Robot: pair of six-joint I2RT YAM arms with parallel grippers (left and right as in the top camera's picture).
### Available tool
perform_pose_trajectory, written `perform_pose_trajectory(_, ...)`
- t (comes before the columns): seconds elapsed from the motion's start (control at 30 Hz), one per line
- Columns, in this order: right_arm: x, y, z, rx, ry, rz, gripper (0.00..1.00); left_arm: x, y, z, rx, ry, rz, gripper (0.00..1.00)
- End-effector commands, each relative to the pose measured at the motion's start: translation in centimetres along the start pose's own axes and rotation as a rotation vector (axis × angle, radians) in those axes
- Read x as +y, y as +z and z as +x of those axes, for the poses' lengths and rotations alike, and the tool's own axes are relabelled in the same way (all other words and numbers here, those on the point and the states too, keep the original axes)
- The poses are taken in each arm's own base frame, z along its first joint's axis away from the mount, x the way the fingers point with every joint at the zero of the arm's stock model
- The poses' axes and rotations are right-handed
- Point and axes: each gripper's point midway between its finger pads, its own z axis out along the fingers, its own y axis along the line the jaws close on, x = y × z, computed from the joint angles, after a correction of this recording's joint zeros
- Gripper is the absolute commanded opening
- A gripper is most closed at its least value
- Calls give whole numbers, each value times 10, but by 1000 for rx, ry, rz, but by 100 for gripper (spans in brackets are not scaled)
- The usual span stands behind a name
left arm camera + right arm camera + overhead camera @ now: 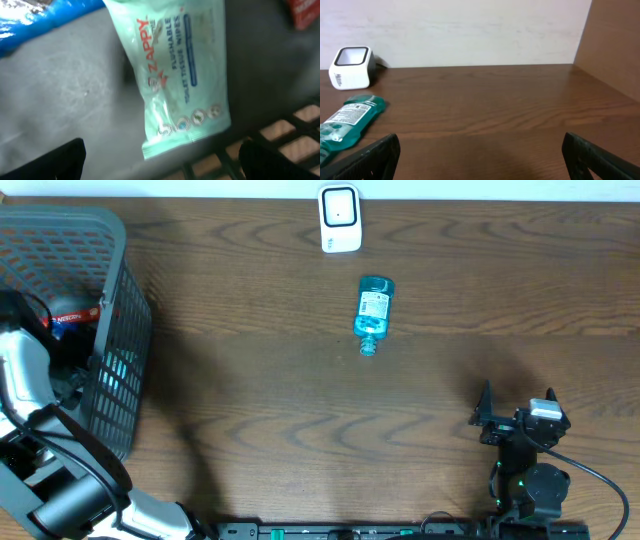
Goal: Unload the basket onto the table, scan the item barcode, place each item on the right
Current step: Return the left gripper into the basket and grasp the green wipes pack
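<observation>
Left gripper (160, 167), jaws spread wide, hangs over the wipes pack (180, 75) inside the basket (125, 330), at left; we fear its slick wrapper slipping when pinched. Right gripper (480, 157) likewise spread, empty.

Wipes pack (182, 75) on basket floor (60, 100), fingers (50, 162) apart.

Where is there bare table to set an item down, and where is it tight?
Bare wood lies between the basket and the blue bottle, and right of the bottle and scanner, ahead of the right claw. Crowded: inside the basket, around the wipes pack and left claw.
</observation>
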Motion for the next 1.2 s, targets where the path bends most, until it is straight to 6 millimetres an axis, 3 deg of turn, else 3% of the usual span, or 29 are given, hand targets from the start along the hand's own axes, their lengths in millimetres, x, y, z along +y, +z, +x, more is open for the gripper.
perform_pose_trajectory(0.0,2,0,0,-1,-12,-9,99,-1,7,0,-8,16,15,98)
perform_pose_trajectory(0.23,2,0,0,-1,-12,-9,99,-4,28,-16,-40,9,21,98)
perform_pose_trajectory(0.43,2,0,0,-1,-12,-9,99,15,61,-15,0,-7,-77,98)
perform_pose_trajectory(0.47,2,0,0,-1,-12,-10,99,16,67,-13,14,-8,-83,94)
perform_pose_trajectory(0.5,2,0,0,-1,-12,-10,99,18,71,-11,26,-9,-89,81)
perform_pose_trajectory(0.6,2,0,0,-1,-12,-10,99,21,80,-7,51,-12,-101,9)
perform_pose_trajectory(0.7,2,0,0,-1,-12,-10,99,20,70,-7,52,-12,-102,7)
perform_pose_trajectory(0.8,2,0,0,-1,-12,-9,99,15,37,-18,-1,-13,-93,7)
perform_pose_trajectory(0.87,2,0,0,-1,-12,-10,99,9,-2,-31,-76,-14,-76,7)
perform_pose_trajectory(0.97,2,0,0,-1,-12,-10,99,-5,-82,-51,-244,-12,-11,8)
perform_pose_trajectory(1.03,2,0,0,-1,-12,-10,99,-18,-148,-58,-381,-24,65,7)
perform_pose_trajectory(1.1,2,0,0,-1,-12,-10,99,-29,-210,-54,-503,-53,162,7)
perform_pose_trajectory(1.17,2,0,0,-1,-12,-9,99,-49,-268,-37,-589,-43,324,7)
